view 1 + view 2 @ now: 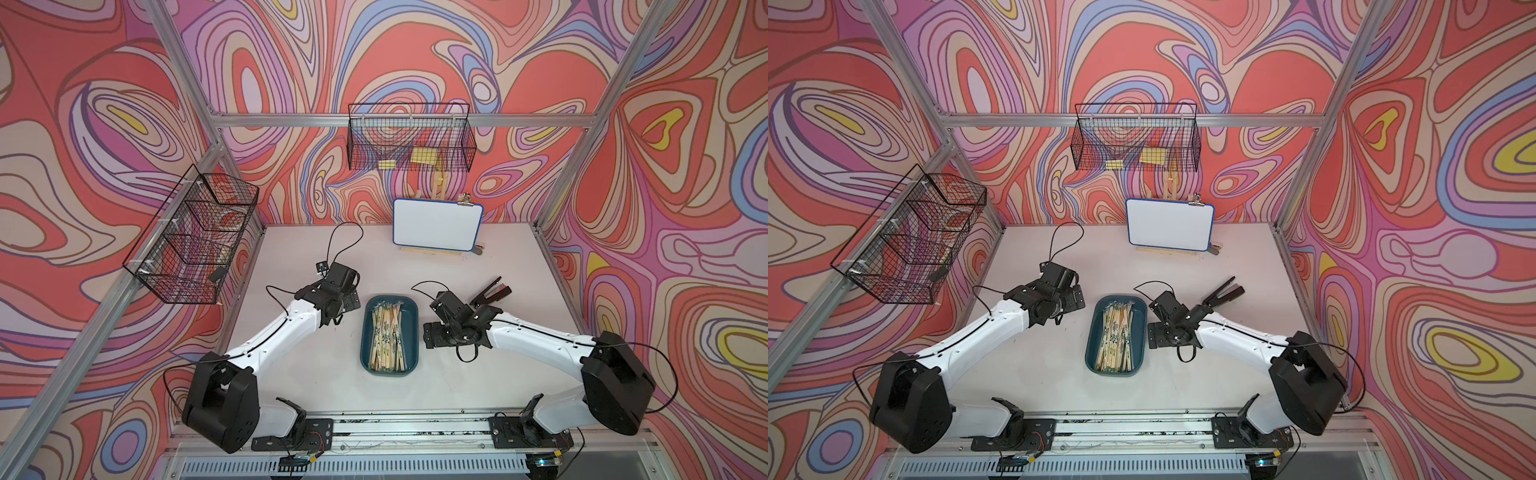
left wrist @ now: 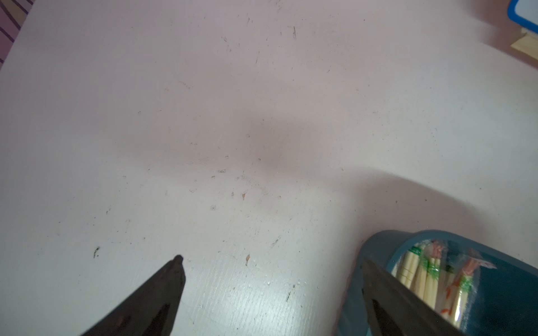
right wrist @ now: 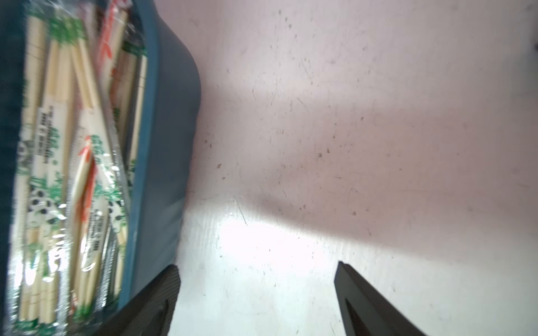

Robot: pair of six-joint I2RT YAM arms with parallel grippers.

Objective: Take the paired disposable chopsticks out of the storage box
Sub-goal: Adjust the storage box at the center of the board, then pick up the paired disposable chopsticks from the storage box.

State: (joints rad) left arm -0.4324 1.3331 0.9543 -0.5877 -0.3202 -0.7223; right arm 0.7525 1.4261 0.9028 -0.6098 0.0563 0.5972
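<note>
**Step in hand:** approach. No pair is lifted, and both arms flank the tray empty.

1. Side wire basket point(image 1: 191, 237), hung on the left wall. It has divided compartments with something small and dark inside, too faint to name.
2. Left gripper point(image 2: 270, 260), just beside the tray's far left corner. Its fingers are spread wide over bare table point(image 2: 203, 116) and hold nothing. In the left wrist view one finger overlaps the tray's corner, and I cannot tell whether they touch.
3. Tray point(image 1: 410, 332), dark teal, shallow, with rounded corners, at mid-table between the two arms.
   - It holds the chopsticks point(image 1: 387, 336): a loose heap of pale pairs in clear sleeves, lying lengthwise and overlapping.
   - The right wrist view shows green, orange and panda prints on the sleeves.
   - Every pair in view lies inside the walls.
4. Rear wire basket point(image 1: 411, 139), on the back wall. It holds small yellow items of unclear kind.
5. Whiteboard point(image 1: 438, 224), blank, propped at the back of the table.
6. Right gripper point(image 3: 256, 265), outside the tray's right wall point(image 3: 168, 116). Its fingers are spread with only table between them.
7. Black stapler-like tool point(image 1: 492, 291), behind the right arm. It is not part of the job.

**Next move, as judged:** one gripper crosses the rim, comes down over a single top sleeve and closes across its width. The slick, overlapping sleeves could slip free or come up in a bunch.
</note>
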